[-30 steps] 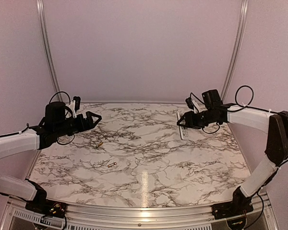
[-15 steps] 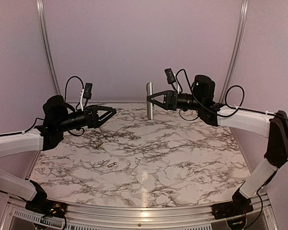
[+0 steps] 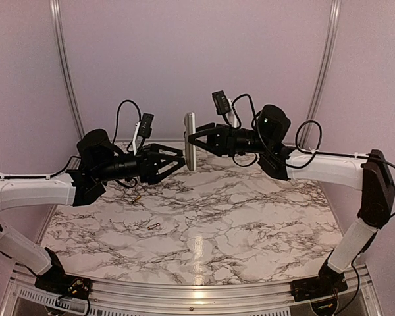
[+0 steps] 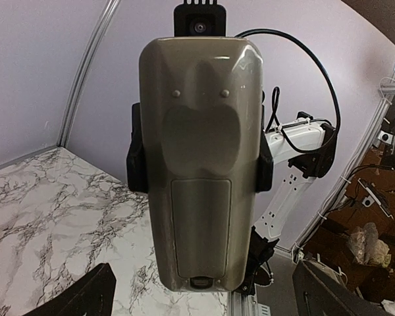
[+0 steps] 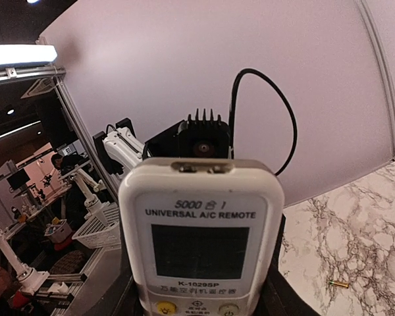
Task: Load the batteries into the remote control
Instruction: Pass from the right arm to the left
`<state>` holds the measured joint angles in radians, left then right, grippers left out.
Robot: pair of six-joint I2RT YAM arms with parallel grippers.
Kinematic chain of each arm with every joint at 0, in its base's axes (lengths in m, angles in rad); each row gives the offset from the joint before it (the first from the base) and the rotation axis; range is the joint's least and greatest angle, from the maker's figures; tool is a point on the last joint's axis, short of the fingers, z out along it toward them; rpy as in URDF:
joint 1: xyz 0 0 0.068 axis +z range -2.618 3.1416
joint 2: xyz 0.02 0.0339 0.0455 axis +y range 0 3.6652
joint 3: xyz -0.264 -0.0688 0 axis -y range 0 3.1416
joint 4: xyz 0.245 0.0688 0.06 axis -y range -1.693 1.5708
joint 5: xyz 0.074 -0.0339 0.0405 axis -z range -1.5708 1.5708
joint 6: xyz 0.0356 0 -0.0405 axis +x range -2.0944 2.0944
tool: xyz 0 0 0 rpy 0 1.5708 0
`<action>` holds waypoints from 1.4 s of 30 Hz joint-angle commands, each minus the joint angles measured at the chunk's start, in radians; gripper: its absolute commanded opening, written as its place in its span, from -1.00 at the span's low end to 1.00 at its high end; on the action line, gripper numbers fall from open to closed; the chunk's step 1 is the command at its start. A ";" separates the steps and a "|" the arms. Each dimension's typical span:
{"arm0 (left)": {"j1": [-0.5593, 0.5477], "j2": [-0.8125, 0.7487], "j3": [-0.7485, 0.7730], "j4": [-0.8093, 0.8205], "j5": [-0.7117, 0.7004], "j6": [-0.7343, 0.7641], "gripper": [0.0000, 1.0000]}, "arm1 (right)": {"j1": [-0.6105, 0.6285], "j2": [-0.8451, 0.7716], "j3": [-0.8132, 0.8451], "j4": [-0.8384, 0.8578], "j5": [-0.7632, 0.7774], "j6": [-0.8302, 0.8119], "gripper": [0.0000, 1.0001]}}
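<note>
The remote control (image 3: 190, 141) stands upright in the air over the back middle of the table, my right gripper (image 3: 193, 141) shut on its two long sides. Its white face with the dark display (image 5: 200, 243) fills the right wrist view. Its greyish-tan back (image 4: 201, 164), with the cover panel (image 4: 201, 227) in place, fills the left wrist view. My left gripper (image 3: 179, 160) is open, its tips just left of the remote and slightly lower, apart from it. Two batteries lie on the marble: a gold one (image 3: 137, 197) and a silvery one (image 3: 155, 226), both left of centre.
The marble table (image 3: 250, 224) is closed in by pale walls with aluminium posts (image 3: 64, 72) at the back corners. The right arm's cable (image 3: 316, 131) loops above its forearm. The gold battery (image 5: 338, 284) shows low right in the right wrist view.
My right gripper has lifted the remote off the back right of the table and carried it left, turned upright. My left arm has swung right and up toward it, still open.
</note>
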<state>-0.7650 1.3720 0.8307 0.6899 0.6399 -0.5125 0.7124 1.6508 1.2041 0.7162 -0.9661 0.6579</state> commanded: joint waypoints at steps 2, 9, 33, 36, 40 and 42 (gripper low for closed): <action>-0.046 0.043 0.067 0.038 0.018 0.033 0.95 | 0.023 0.042 0.037 0.151 -0.044 0.077 -0.19; -0.078 0.080 0.118 0.027 0.011 0.048 0.71 | 0.029 0.047 0.037 0.176 -0.041 0.089 -0.19; -0.088 -0.003 0.168 -0.448 -0.340 0.354 -0.43 | -0.043 -0.128 0.066 -0.588 0.198 -0.234 0.93; -0.088 0.012 0.198 -0.541 -0.423 0.395 -0.48 | -0.044 -0.134 0.081 -0.700 0.238 -0.268 0.82; -0.089 0.064 0.253 -0.641 -0.479 0.424 -0.53 | -0.038 -0.131 0.107 -0.815 0.292 -0.273 0.64; -0.091 0.087 0.272 -0.664 -0.483 0.427 -0.56 | -0.035 -0.121 0.122 -0.852 0.320 -0.277 0.63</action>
<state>-0.8501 1.4158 1.0462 0.1474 0.2310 -0.1421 0.6739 1.5265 1.2671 0.0399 -0.7334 0.4171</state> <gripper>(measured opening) 0.529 0.820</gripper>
